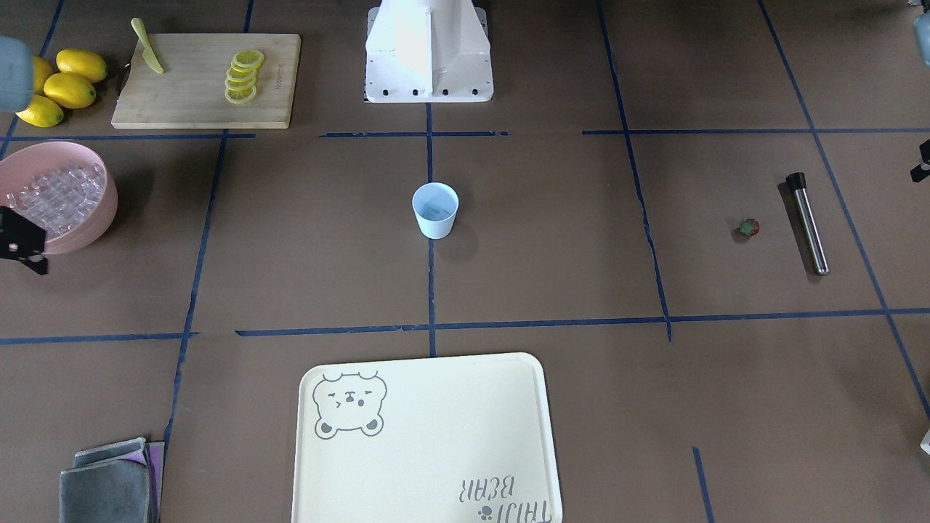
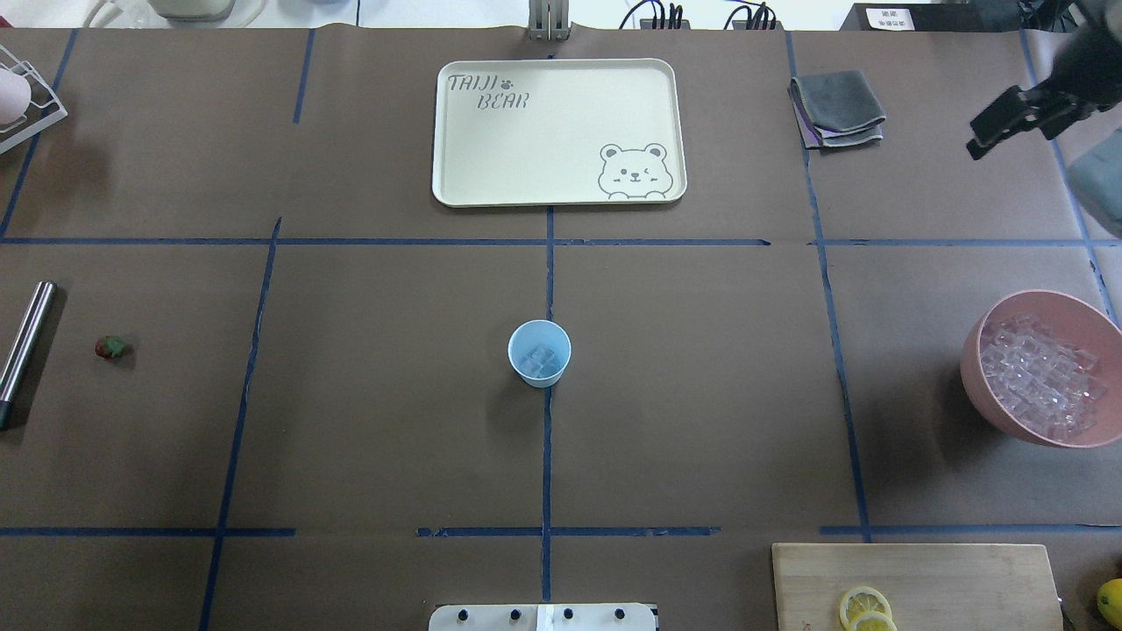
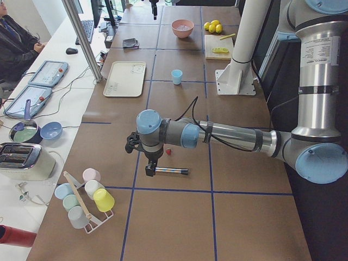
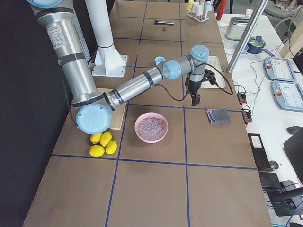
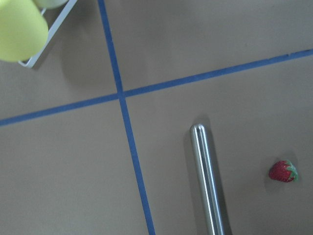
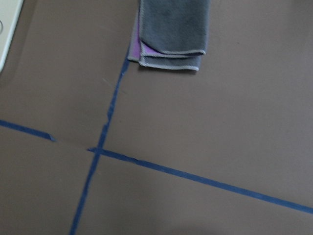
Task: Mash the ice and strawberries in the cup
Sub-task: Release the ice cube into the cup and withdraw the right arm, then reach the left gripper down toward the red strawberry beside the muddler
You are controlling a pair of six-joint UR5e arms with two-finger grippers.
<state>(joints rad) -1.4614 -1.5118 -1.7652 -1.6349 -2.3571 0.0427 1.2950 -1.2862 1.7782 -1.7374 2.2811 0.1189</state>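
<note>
The pale-blue cup (image 2: 539, 353) stands upright at the table's middle, with a few clear ice cubes (image 2: 536, 360) in it. It also shows in the front view (image 1: 435, 210). More ice (image 2: 1039, 377) fills the pink bowl. The strawberry (image 2: 110, 348) lies on the table at the robot's far left, beside a metal rod (image 2: 24, 346). It also shows in the left wrist view (image 5: 282, 172). My left gripper (image 3: 149, 168) hangs above the rod, apart from it. My right gripper (image 2: 995, 127) hovers high beyond the bowl. Both grippers are open.
A pink bowl (image 2: 973, 350) stands at the right. A cream tray (image 2: 561, 188) and folded grey cloths (image 2: 837, 107) lie at the far side. A cutting board (image 1: 182, 109) holds lemon slices (image 1: 243, 76) and a knife, with lemons (image 1: 69, 88) beside it. A cup rack (image 3: 87, 198) stands at the far left.
</note>
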